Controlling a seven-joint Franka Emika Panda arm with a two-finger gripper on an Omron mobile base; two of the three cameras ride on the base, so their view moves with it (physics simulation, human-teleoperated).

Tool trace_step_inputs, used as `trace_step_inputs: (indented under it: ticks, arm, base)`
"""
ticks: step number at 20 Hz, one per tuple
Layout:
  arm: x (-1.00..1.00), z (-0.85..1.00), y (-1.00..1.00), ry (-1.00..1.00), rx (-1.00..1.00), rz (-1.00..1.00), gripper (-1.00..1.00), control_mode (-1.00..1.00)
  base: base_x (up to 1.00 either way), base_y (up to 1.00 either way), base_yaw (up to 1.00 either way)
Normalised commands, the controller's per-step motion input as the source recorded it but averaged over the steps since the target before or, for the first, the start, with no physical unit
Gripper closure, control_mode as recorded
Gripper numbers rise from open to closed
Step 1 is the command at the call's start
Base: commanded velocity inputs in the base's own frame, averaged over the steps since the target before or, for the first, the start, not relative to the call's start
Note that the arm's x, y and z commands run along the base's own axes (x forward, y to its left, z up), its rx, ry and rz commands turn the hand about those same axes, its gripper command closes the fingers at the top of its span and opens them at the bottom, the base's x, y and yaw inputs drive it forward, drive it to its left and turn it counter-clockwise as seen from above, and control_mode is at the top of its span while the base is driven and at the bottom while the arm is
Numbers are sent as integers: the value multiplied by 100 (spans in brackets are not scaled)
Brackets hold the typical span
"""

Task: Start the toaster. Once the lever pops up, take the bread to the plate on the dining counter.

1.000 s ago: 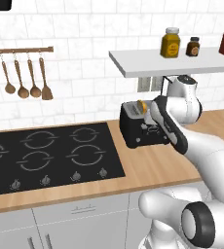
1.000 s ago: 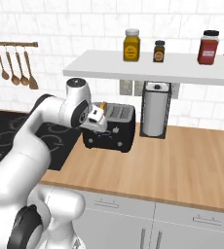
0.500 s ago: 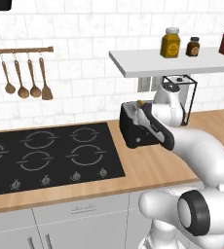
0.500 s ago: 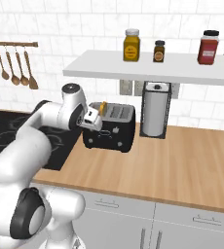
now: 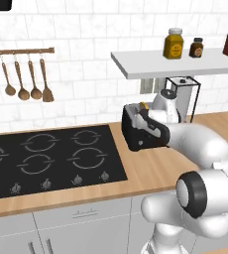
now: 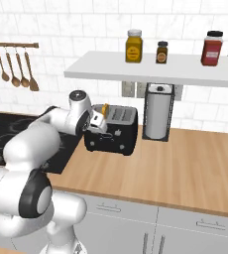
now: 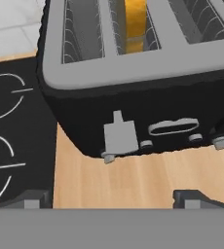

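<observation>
Now gripper (image 7: 111, 197) spread wide, empty, facing toaster (image 7: 133, 87). Bread (image 7: 136, 24) in slot: light, stiff, crumbly; probably best pinched across its exposed top edge.

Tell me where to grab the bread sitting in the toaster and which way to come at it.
Grip the bread by its top edge, coming straight down from above. It stands upright in a narrow slot of the toaster, with slot walls close on both flat faces, so the fingers should probably pinch across its thin faces. The hand is open, facing the toaster's front.
</observation>
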Motion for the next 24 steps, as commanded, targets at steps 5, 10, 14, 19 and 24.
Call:
trace_step_inputs:
  ticks: [5,10,14,19,24]
  arm:
    - [40,-18,-1,-4,0,2,-100,-100]
    - [28,-10,-13,0,0,0,-100,-100]
    - [30,-11,0,0,0,0,-100,-100]
    - [12,-37,0,-6,0,0,-100,-100]
    - [1,-11,0,-3,0,0,-100,-100]
  base:
    - [0,0,0]
    - [0,0,0]
    - [0,0,0]
    - [0,0,0]
    - [0,0,0]
